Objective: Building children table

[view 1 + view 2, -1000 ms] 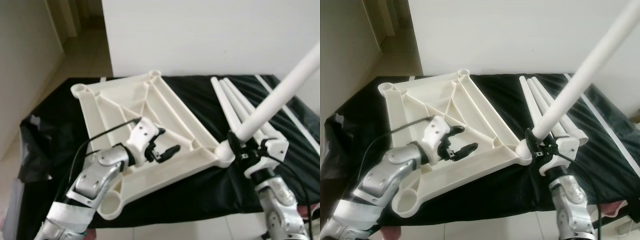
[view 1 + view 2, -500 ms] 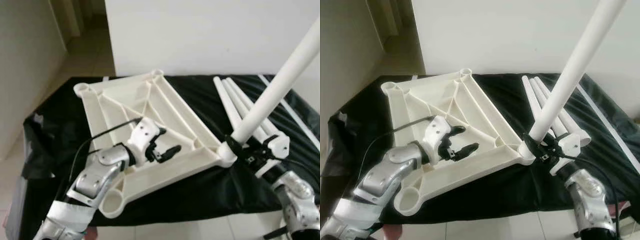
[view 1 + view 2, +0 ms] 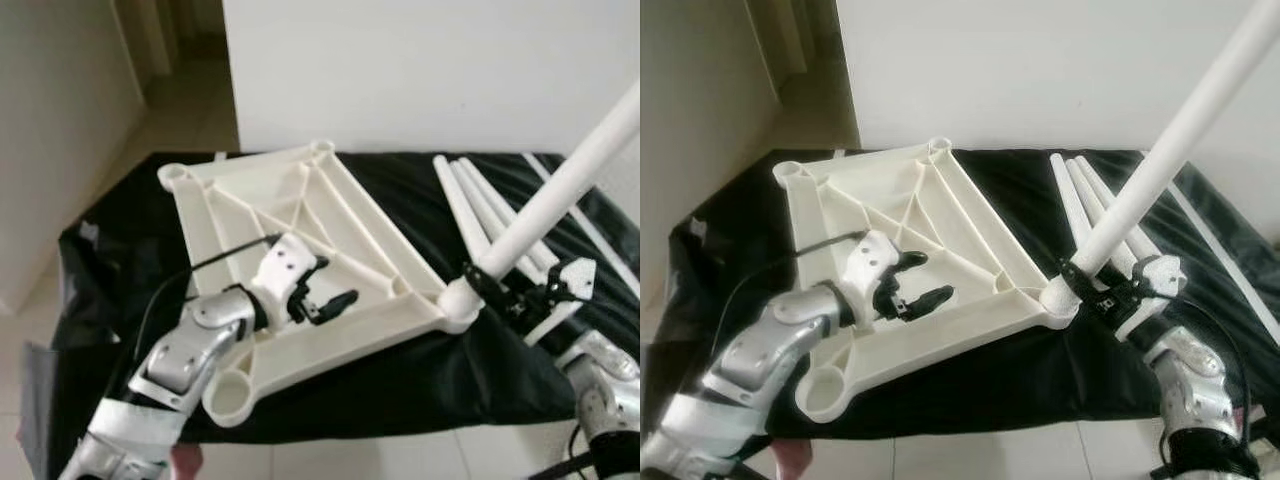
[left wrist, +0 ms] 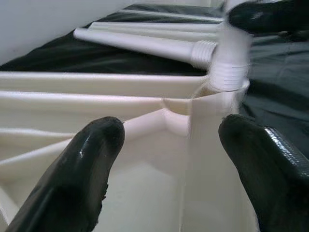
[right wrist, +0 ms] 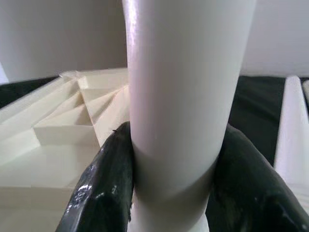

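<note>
The white tabletop [image 3: 300, 250] lies upside down, ribs facing up, on a desk [image 3: 400, 380] covered with black cloth. The right gripper [image 3: 1102, 288] has its fingers [image 5: 104, 188] closed around the low end of a white leg [image 3: 1160, 170]. This leg stands tilted in the corner socket [image 3: 1060, 297] of the tabletop nearest to that arm. Three more legs [image 3: 470, 205] lie together on the cloth, beside the tabletop. The left gripper [image 3: 322, 295] is over the ribbed inside of the tabletop, its fingers [image 4: 82, 169] spread apart and holding nothing.
</note>
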Tool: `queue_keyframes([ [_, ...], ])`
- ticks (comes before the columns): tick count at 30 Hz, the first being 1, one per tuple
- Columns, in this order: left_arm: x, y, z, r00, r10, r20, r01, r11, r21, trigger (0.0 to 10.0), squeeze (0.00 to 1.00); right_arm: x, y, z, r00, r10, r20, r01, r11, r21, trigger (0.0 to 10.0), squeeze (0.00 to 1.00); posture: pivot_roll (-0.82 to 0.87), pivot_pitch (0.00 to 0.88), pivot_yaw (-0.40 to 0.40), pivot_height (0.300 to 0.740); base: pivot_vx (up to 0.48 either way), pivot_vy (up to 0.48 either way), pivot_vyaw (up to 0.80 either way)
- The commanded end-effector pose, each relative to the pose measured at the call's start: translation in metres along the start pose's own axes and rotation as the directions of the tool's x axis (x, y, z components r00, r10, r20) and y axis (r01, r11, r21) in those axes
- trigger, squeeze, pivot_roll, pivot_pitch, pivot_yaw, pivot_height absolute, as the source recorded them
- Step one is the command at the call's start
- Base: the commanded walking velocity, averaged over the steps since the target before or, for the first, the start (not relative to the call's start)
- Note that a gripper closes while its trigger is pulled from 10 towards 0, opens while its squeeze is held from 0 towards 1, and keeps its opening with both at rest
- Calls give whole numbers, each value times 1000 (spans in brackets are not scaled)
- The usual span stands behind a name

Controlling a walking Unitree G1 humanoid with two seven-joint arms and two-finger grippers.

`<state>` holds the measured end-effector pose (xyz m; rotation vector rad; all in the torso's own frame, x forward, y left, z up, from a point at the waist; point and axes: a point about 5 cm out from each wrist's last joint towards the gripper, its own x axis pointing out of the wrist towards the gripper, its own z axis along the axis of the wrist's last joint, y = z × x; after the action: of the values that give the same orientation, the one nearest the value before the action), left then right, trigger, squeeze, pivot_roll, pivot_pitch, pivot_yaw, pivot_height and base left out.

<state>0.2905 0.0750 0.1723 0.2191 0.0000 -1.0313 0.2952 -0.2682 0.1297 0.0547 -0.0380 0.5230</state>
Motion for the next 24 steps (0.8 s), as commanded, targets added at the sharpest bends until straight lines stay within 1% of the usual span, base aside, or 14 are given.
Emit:
queue_keyframes([
  [1,0,-4,0,996,-92,-6,92,996,-1,10000,0,-21,2,-53,961,-45,-273,76,992,104,10000,0,43,0,35,740,0,0,0],
  [2,0,-4,0,996,-92,-6,92,996,-2,10000,0,-20,3,-54,961,-33,-275,66,992,112,10000,0,43,0,35,740,0,0,0],
  [7,0,-4,0,996,-92,-6,92,996,-2,10000,0,-17,1,-53,963,-41,-268,76,990,120,10000,0,44,0,36,740,0,0,0],
  [8,0,-4,0,996,-94,-6,94,996,-2,10000,0,-16,-1,-53,959,-61,-275,97,988,119,10000,0,44,0,35,740,0,0,0],
  [9,0,-4,0,996,-94,-6,94,996,-1,10000,0,-14,-2,-51,960,-62,-274,94,990,103,10000,0,45,0,34,740,0,0,0],
  [12,0,-4,1,996,-94,-4,94,996,-3,10000,0,-14,-3,-50,959,-56,-276,86,992,96,10000,0,45,0,34,740,0,0,0],
  [19,-1,-4,0,996,-87,-7,87,996,-3,10000,0,-11,5,-52,959,-63,-278,78,996,46,10000,0,50,0,26,740,0,0,0],
  [21,-1,-4,0,996,-88,-7,88,996,-3,10000,0,-8,7,-52,961,-75,-268,88,995,39,10000,0,50,0,24,740,0,0,0],
  [24,-1,-3,0,996,-88,-6,88,996,-5,10000,0,-1,14,-51,965,-123,-233,133,991,28,10000,0,48,0,23,740,0,0,0],
])
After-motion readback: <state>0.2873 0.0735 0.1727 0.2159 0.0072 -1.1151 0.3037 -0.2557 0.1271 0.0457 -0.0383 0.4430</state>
